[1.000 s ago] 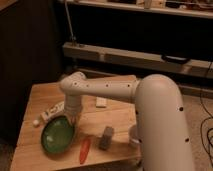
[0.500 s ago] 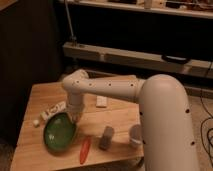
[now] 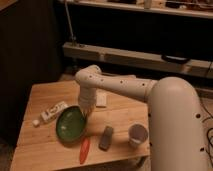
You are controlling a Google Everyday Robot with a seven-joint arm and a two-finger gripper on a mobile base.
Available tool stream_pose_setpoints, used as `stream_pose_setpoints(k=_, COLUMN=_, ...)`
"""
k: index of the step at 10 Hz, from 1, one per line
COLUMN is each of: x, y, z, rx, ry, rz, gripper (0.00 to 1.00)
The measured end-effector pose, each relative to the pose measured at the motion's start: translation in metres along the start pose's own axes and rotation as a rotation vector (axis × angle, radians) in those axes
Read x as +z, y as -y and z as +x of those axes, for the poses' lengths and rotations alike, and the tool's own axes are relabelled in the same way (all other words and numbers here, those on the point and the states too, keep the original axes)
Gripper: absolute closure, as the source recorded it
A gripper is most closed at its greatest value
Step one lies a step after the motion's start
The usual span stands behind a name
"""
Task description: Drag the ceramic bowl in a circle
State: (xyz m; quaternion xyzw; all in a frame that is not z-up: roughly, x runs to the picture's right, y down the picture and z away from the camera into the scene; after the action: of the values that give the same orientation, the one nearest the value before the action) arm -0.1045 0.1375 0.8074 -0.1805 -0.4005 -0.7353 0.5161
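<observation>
At the far right rim of the green ceramic bowl (image 3: 70,125), the tool (image 3: 88,111) hangs from the white arm (image 3: 117,85), reaching down to the edge. Whether it is apart or clamped on the rim cannot be told from here. The bowl sits on the wooden table (image 3: 45,92), with a white tube (image 3: 50,113) just beside its left edge. An orange-red oblong item (image 3: 84,150) lies near its front, and a grey block (image 3: 106,137) and a pale cup (image 3: 138,134) stand off to its right.

The step in hand looks like the drag itself. To do it well, the tool should keep steady downward contact at the rim and sweep a smooth, modest arc, so that the bowl slides flat rather than tipping. The circle has little room. The tube on the left and the orange-red item in front are likely to be pushed if the path swings wide. A tight loop over the bare wood behind and to the right of the bowl seems safest.

Against the earlier frames, the bowl has slid back and to the right, away from the table's front edge. The tool has travelled with it. The tube, the block, the cup and the orange-red item lie where they were.
</observation>
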Motion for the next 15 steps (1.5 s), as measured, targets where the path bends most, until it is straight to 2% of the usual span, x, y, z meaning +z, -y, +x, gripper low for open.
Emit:
stream_pose_setpoints(k=2, x=0.001, y=-0.012, z=-0.008, rx=0.046, ry=0.014, rz=-0.018, gripper=0.98)
stream_pose_setpoints(k=5, x=-0.001, y=-0.023, z=-0.031, rx=0.071, ry=0.026, rz=-0.035, gripper=1.0)
stream_pose_setpoints(k=7, x=0.0, y=-0.031, z=-0.062, rx=0.08, ry=0.045, rz=-0.051, gripper=1.0)
stream_pose_setpoints(k=9, x=0.013, y=-0.011, z=-0.082, rx=0.051, ry=0.076, rz=-0.069, gripper=1.0)
stream_pose_setpoints(k=11, x=0.032, y=0.014, z=-0.092, rx=0.003, ry=0.115, rz=-0.092, gripper=1.0)
stream_pose_setpoints(k=13, x=0.05, y=0.038, z=-0.089, rx=-0.055, ry=0.152, rz=-0.114, gripper=1.0)
stream_pose_setpoints(k=15, x=0.058, y=0.055, z=-0.077, rx=-0.105, ry=0.162, rz=-0.12, gripper=1.0)
